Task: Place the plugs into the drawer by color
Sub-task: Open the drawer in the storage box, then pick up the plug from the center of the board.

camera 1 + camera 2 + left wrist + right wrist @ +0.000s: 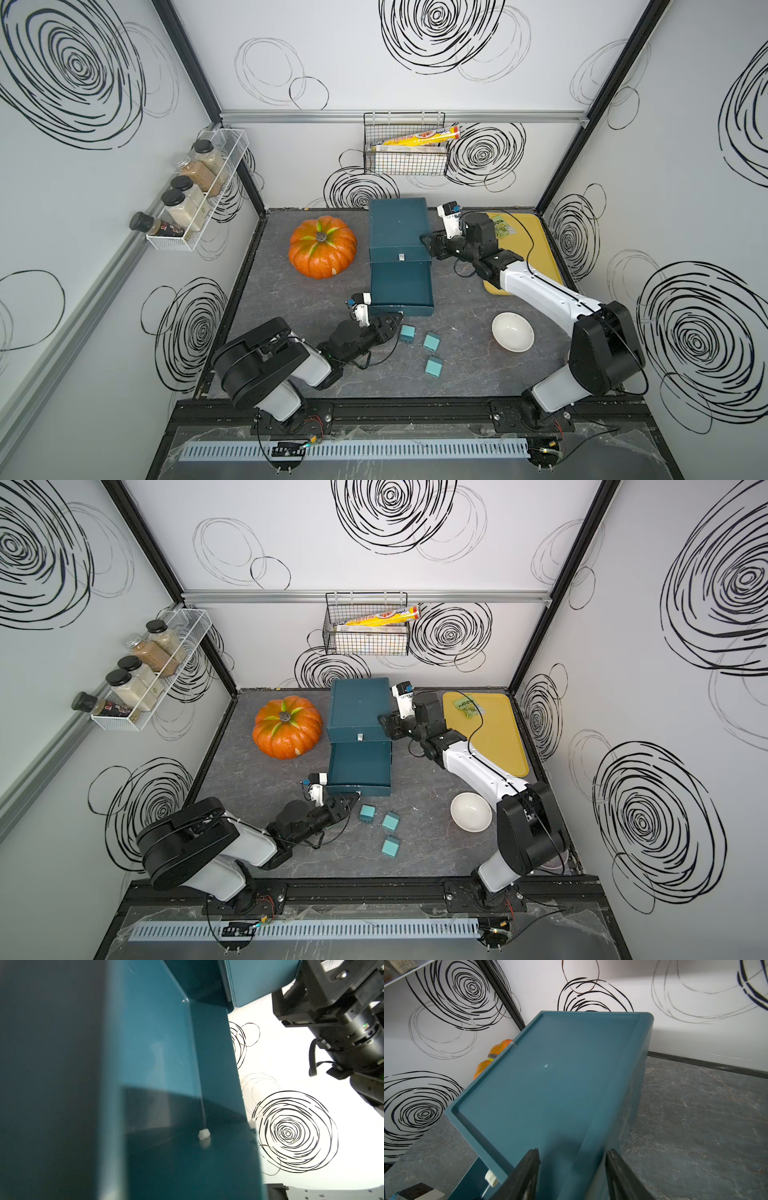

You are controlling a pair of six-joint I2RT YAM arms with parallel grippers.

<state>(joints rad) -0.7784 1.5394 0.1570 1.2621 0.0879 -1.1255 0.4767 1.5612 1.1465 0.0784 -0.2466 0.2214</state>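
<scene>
The dark teal drawer chest stands at the back middle of the table. A lower drawer is pulled out towards the front, and its inside shows bare. Three teal plugs lie on the table in front of it. My left gripper sits at the pulled drawer's front, by its pull. Its fingers do not show in the left wrist view, which is largely filled by the drawer. My right gripper stands half open astride the chest's top right edge.
An orange pumpkin sits left of the chest. A white bowl is at the front right, and a yellow tray lies under the right arm. A wire basket and a spice rack hang on the walls.
</scene>
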